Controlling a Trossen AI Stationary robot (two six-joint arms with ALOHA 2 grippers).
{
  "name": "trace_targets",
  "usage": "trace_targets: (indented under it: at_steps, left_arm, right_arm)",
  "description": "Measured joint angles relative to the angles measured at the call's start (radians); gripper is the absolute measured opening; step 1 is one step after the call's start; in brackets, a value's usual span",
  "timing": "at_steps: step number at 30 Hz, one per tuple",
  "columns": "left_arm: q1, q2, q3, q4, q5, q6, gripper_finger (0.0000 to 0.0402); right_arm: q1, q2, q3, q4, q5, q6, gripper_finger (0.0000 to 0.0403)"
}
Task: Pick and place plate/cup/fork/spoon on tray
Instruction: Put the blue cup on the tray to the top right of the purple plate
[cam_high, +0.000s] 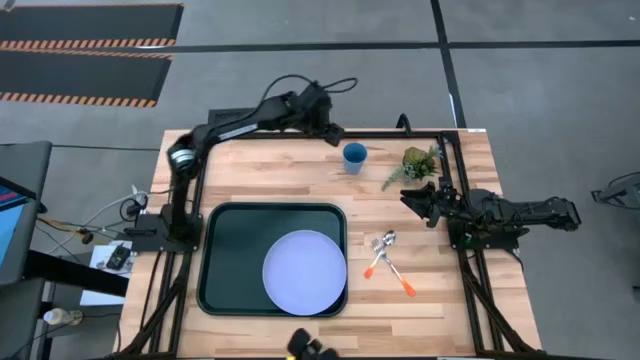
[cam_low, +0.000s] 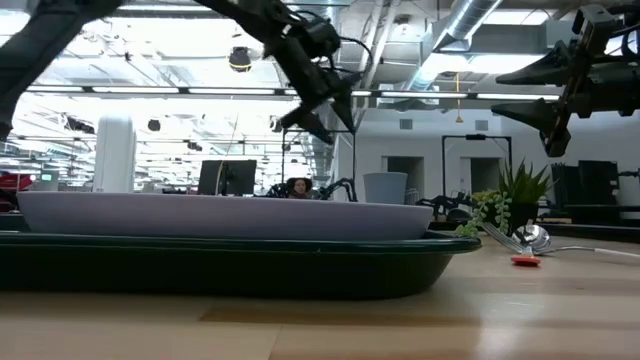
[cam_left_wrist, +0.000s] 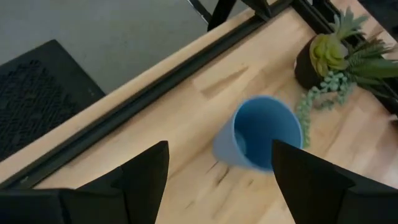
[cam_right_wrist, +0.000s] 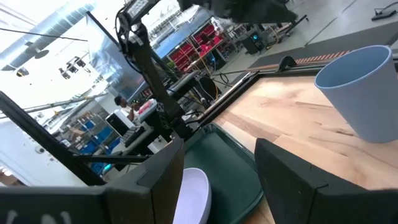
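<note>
The blue cup (cam_high: 354, 155) stands upright on the table near its far edge; it also shows in the left wrist view (cam_left_wrist: 258, 134). My left gripper (cam_high: 334, 133) hovers open just left of and above it, touching nothing, its fingers (cam_left_wrist: 149, 177) apart with the cup ahead between them. The lavender plate (cam_high: 305, 272) lies flat in the dark tray (cam_high: 225, 250). The spoon (cam_high: 387, 241) and fork (cam_high: 402, 281), both orange-handled, lie crossed on the table right of the tray. My right gripper (cam_high: 408, 196) is open and empty above the table's right side.
A small potted plant (cam_high: 420, 162) stands right of the cup, close to my right gripper. A black frame rail (cam_high: 400, 133) runs along the table's far edge behind the cup. Bare wood (cam_high: 270, 175) lies between the tray and the far edge.
</note>
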Motion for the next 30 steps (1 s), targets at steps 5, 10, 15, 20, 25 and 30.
trace_targets:
  at_steps: [5, 10, 15, 20, 25, 30]
  left_arm:
    - [-0.016, 0.099, 0.075, -0.001, -0.005, 0.000, 0.0264]
    - [-0.034, 0.156, 0.085, 0.004, -0.004, 0.001, 0.0264]
    - [-0.053, 0.178, 0.072, 0.003, -0.010, 0.029, 0.0264]
    - [-0.059, 0.183, 0.062, -0.005, -0.056, 0.015, 0.0255]
    - [-0.055, 0.194, 0.059, 0.005, -0.036, 0.020, 0.0204]
    - [-0.056, 0.208, 0.059, 0.011, -0.019, 0.016, 0.0163]
  right_arm:
    - [0.000, 0.000, 0.000, 0.000, 0.000, 0.000, 0.0224]
    - [0.000, 0.000, 0.000, 0.000, 0.000, 0.000, 0.0224]
    - [0.000, 0.000, 0.000, 0.000, 0.000, -0.002, 0.0224]
    - [0.000, 0.000, 0.000, 0.000, 0.000, -0.003, 0.0224]
    - [0.000, 0.000, 0.000, 0.000, 0.000, -0.003, 0.0224]
    - [0.000, 0.000, 0.000, 0.000, 0.000, -0.002, 0.0224]
